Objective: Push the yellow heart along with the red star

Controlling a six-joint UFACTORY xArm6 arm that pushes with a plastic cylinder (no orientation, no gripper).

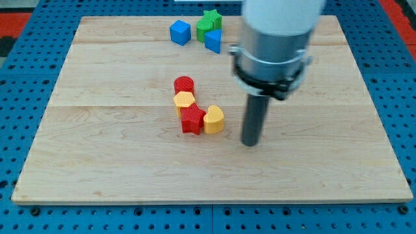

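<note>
Toward the left of the cluster at the middle of the wooden board [117,162], a red cylinder [184,84] sits farthest from the near edge, a yellow hexagon-like block [184,100] touches it just on the near side, and the red star [192,120] comes next, touching that yellow block. Pressed against the star's right side is the yellow heart [214,119], so the two task pieces sit together, a little left of centre and midway between the far and near edges.

Both look to me like small, stiff, light blocks with smooth faces; I judge they will slide easily on the wood and also twist if I touch them off-centre. The star has ridged points, the heart a rounded lobed top and flat sides. Since I can only push, I would meet the heart on its right flank, at the middle of that side, so it bears squarely on the star.

Right of the heart, near but apart from it, my tip [251,143] rests on the board; it is a bare rod, holding nothing.

Far off, near the board's far edge, a blue cube [180,32], a green star [209,21] and another blue block [213,41] stand well apart from the task.
</note>
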